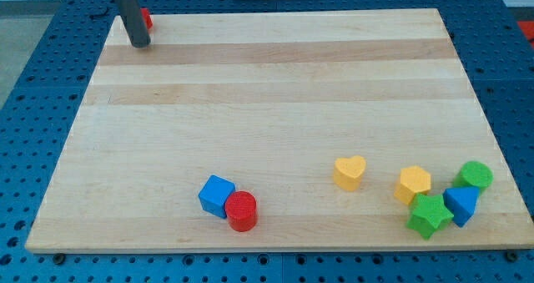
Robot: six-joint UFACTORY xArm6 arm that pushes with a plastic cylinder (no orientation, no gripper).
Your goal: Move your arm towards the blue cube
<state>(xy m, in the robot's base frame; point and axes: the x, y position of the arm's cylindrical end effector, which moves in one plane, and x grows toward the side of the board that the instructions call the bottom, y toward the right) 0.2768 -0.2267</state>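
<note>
- The blue cube (216, 194) sits near the near edge of the wooden board (275, 83), left of centre, turned so one corner faces the near edge.
- A red cylinder (242, 211) stands touching the cube's right, nearer side.
- My tip (139, 43) is at the far left corner of the board, well apart from the cube; almost the whole depth of the board lies between them.
- From my tip the cube lies toward the near edge and somewhat to the right, so I judge the coming move to be a long diagonal slide, mostly nearward with a modest drift right.
- That path crosses bare wood; no block stands between my tip and the cube.
- My rod carries nothing and has no jaws to open or close; my tip touches no block that I can make out, though a small red block (146, 18) peeks out just behind the rod, its shape hidden.
- Further right along the near edge: a yellow heart (350, 172), then a cluster of a yellow hexagon (413, 184), a green star (430, 215), a blue triangular block (461, 204) and a green cylinder (476, 175), all well off my line.
</note>
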